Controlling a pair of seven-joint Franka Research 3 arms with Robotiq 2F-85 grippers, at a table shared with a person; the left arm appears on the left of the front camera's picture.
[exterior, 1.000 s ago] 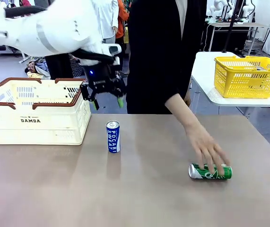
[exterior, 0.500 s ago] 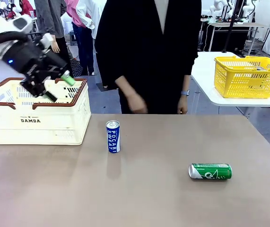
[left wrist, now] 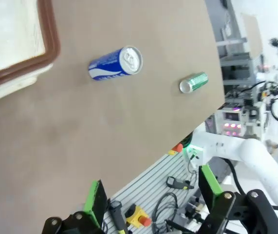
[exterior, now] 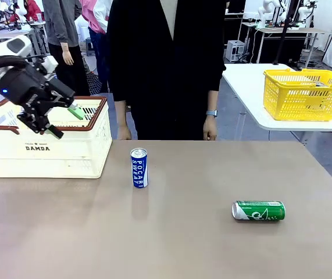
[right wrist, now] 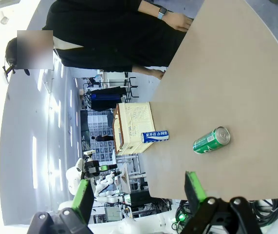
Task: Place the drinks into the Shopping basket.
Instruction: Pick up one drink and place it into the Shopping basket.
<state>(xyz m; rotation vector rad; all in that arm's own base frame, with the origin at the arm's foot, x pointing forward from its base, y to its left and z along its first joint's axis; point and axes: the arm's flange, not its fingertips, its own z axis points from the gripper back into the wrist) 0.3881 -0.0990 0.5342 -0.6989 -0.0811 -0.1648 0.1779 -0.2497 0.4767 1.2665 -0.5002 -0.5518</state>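
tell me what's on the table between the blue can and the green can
Nothing: the front view shows bare table between the upright blue can and the lying green can.

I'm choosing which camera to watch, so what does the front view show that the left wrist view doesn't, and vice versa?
Front view adds the person at the far side, the yellow basket on a side table, and the DAMDA print on the Shopping basket. Left wrist view adds cables and a red button past the table. Both share the upright blue can, the green can on its side, the basket's brown rim and the open left gripper.
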